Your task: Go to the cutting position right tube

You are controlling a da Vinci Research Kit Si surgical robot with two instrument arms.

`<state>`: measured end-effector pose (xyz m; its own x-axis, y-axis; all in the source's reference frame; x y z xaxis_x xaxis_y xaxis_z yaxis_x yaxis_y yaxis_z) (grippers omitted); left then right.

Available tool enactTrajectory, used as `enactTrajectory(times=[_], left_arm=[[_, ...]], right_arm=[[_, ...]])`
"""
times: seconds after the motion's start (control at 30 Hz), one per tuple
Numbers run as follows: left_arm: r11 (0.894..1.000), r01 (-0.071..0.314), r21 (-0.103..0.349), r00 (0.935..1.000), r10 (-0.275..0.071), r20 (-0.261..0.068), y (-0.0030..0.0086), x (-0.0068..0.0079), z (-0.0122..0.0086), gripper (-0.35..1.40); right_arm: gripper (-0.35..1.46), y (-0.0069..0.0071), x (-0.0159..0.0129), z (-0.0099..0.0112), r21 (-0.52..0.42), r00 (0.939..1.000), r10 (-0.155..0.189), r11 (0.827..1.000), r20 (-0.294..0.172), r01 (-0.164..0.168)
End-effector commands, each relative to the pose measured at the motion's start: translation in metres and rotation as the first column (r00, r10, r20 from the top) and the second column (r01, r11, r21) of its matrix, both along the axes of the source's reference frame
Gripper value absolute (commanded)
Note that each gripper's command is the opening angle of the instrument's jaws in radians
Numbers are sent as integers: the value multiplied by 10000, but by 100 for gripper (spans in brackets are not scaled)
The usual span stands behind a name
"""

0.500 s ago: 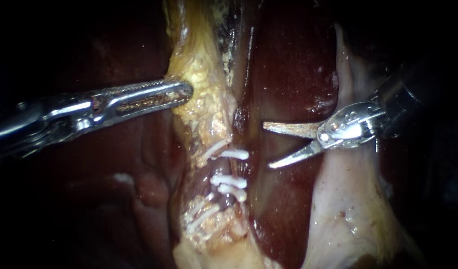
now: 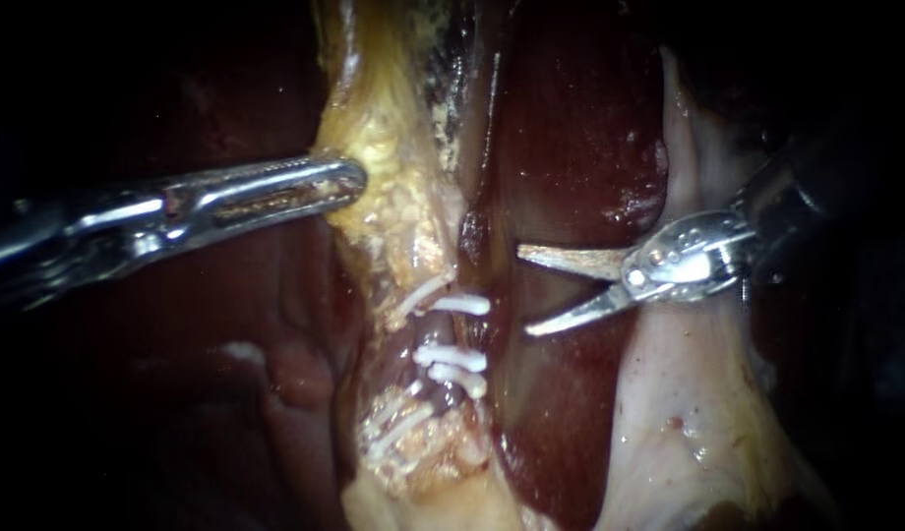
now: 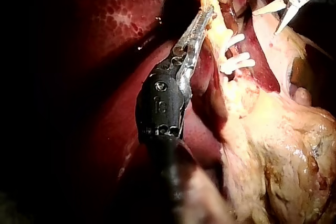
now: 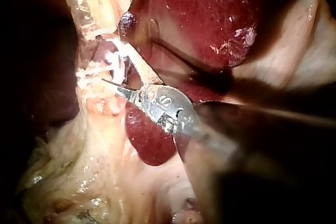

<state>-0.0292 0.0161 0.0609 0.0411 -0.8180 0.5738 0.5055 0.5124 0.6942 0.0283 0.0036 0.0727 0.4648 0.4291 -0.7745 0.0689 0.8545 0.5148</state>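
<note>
Endoscope view: left instrument (image 2: pixel 357 183) claw clamped on lumpy yellow tissue (image 2: pixel 398 147); right instrument (image 2: pixel 523 291) claw parted, empty, near white clips (image 2: pixel 452 356).

Two instruments show, the left instrument (image 2: pixel 354 183) and the right instrument (image 2: pixel 523 290), plus roughly five white clips (image 2: pixel 452 356).

In the middle, the clips (image 2: pixel 452 356) sit on a tube (image 2: pixel 435 332), below the fatty strip (image 2: pixel 403 197). The left instrument (image 2: pixel 352 183) touches the strip's left side. The right instrument (image 2: pixel 523 290) lies right of the clips, over the liver (image 2: pixel 571 147).
</note>
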Motion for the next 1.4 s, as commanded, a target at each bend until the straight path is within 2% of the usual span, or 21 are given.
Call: enactTrajectory(times=[0.03, 0.13, 0.37, 0.6, 0.7, 0.97, 1.1, 1.23, 1.4], left_arm=[[9999, 111, -23, 9999, -111, 53, 1, 6, -6, -35], [9997, 238, -82, 9997, -238, 47, 3, 19, -18, -35], [9993, 289, -239, 9995, -286, 117, 6, 21, -33, -35], [9993, 291, -241, 9995, -288, 115, 6, 20, -32, -35], [9993, 293, -243, 9995, -290, 113, 5, 20, -32, -35], [9992, 311, -245, 9995, -309, 99, 3, 19, -35, -35], [9992, 315, -246, 9995, -313, 96, 3, 19, -35, -35], [9992, 316, -248, 9995, -314, 95, 3, 19, -35, -35], [9992, 316, -249, 9995, -314, 95, 3, 19, -35, -35]], right_arm=[[144, -5, 2, 4, 419, 10000, -79, 9991, 43, 78], [144, -13, 6, 12, 1118, 9992, -272, 9934, 298, 237], [142, -18, 17, 27, 2913, 9971, -503, 9561, 565, 317], [142, -25, 34, 38, 3811, 9942, -712, 9238, 801, 354], [142, -30, 39, 46, 3955, 9910, -908, 9174, 984, 448], [141, -35, 42, 71, 4286, 9842, -1022, 9030, 1446, 308], [141, -32, 48, 77, 4348, 9834, -1045, 9000, 1487, 299], [141, -29, 61, 80, 4448, 9860, -1074, 8947, 1279, 398], [139, -26, 72, 76, 4553, 9903, -1284, 8857, 531, 904]])
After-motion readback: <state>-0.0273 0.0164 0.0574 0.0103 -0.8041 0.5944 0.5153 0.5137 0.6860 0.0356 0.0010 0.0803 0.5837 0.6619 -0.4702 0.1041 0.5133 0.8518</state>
